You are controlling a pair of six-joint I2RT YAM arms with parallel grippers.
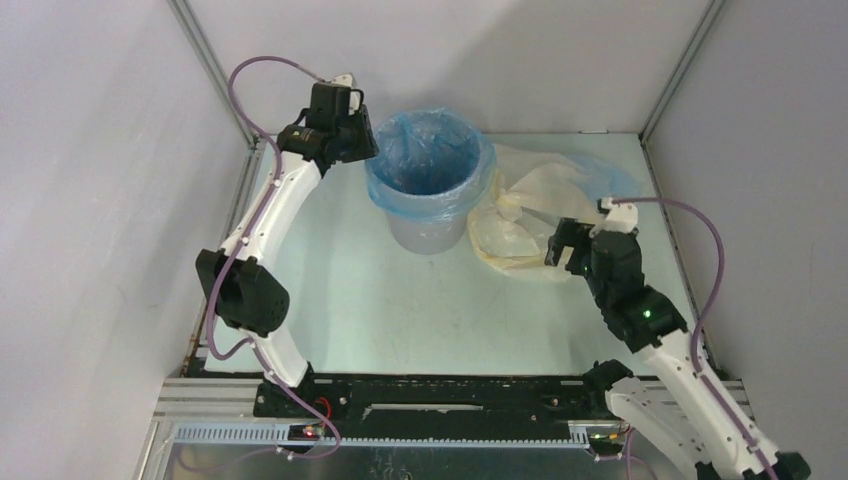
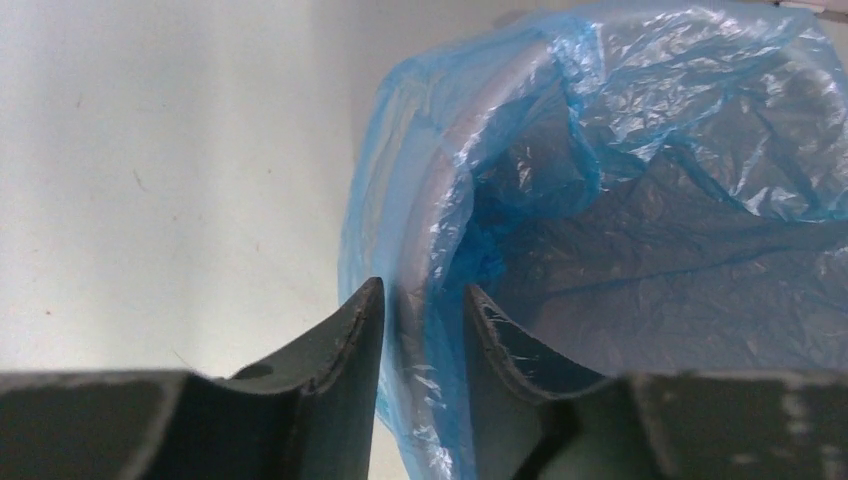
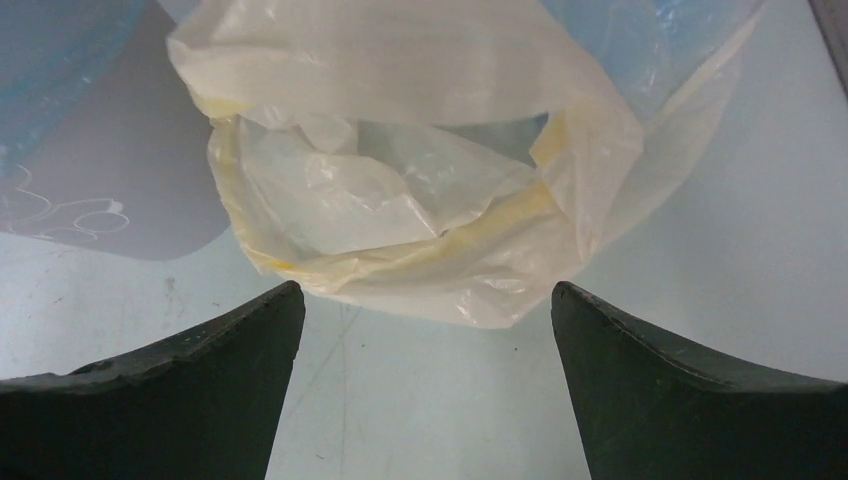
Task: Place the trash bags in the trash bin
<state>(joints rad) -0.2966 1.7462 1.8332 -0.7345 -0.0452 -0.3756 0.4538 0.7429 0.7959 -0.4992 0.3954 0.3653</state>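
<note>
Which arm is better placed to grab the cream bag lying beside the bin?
Right. The right gripper faces the cream bag on the table, right of the bin, fingers wide open. The left gripper is across the bin, its fingers straddling the rim and the blue bag.

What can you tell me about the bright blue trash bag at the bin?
The bright blue trash bag is thin, crinkly translucent film lining the upright grey trash bin. Its mouth is open and folded outward over the rim, hanging partway down the wall. The inside sags in loose wrinkles. The left claw straddles the folded edge, fingers parted. A cream-yellow bag lies close beside the bin.
</note>
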